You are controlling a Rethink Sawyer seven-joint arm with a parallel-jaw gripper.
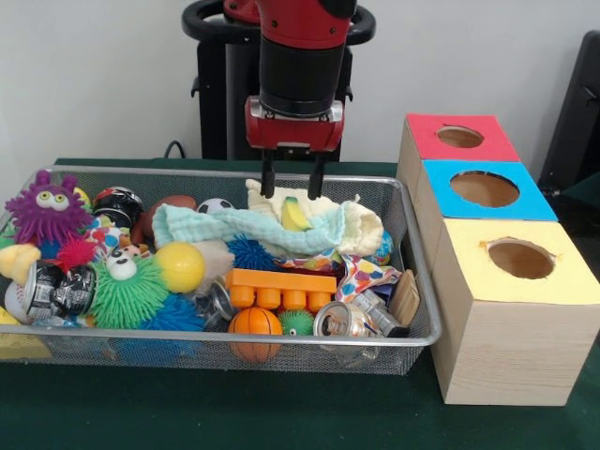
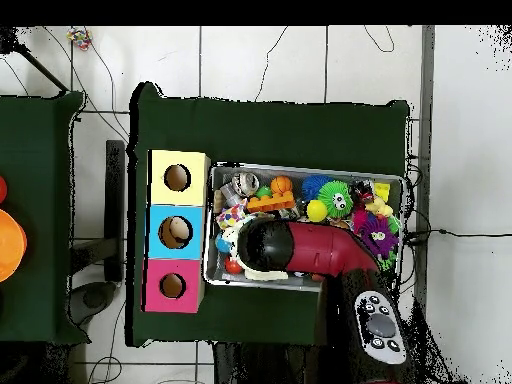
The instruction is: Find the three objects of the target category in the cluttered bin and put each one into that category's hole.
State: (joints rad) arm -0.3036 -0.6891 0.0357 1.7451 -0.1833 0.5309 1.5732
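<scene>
In the overhead view the arm (image 2: 320, 250) hides the fingers and the cloths beneath them, along with much of the bin's (image 2: 305, 283) near half. In the front view the fingers (image 1: 292, 178) show, and the polka-dot cloth (image 1: 361, 274) below and to their right lies mostly in view on top of other clutter.

Open jaws hover above cloths (image 1: 281, 225) in bin (image 1: 412, 244).

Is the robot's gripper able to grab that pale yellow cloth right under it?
Probably yes. The gripper hangs open right over the pale yellow cloth at the back of the bin, and only a small yellow toy and part of a light blue cloth lie on top there.
</scene>
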